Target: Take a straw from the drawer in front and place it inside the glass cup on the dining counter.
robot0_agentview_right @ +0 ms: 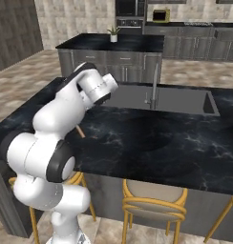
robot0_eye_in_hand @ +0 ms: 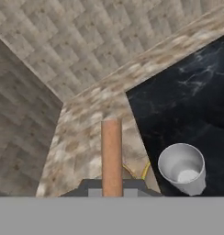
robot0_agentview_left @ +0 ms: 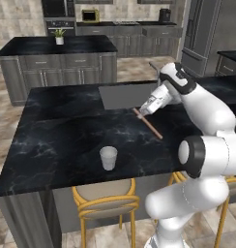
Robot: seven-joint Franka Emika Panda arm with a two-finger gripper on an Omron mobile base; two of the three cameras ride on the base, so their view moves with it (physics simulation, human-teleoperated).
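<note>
Straw (robot0_agentview_left: pixel 150 125): thin, straight, orange-brown; held slanting above the dining counter (robot0_agentview_left: pixel 62 131), its lower end pointing down toward the near edge.
Gripper (robot0_agentview_left: pixel 145 112): closed on the straw's upper end; in the hand view the stick (robot0_eye_in_hand: pixel 111 156) runs out between the fingertips.
Glass cup (robot0_agentview_left: pixel 109 158): upright near the counter's front edge, empty, well apart from the straw.
Progress: fetching looks done; what is left is carrying the straw over the cup's rim (robot0_eye_in_hand: pixel 180 163) and dropping it in.

It was a home kitchen: marble dining counter (robot0_agentview_left: pixel 57 126) with sink (robot0_agentview_right: pixel 175 100), yellow stools (robot0_agentview_left: pixel 104 201), wall oven (robot0_agentview_left: pixel 59 19)
</note>
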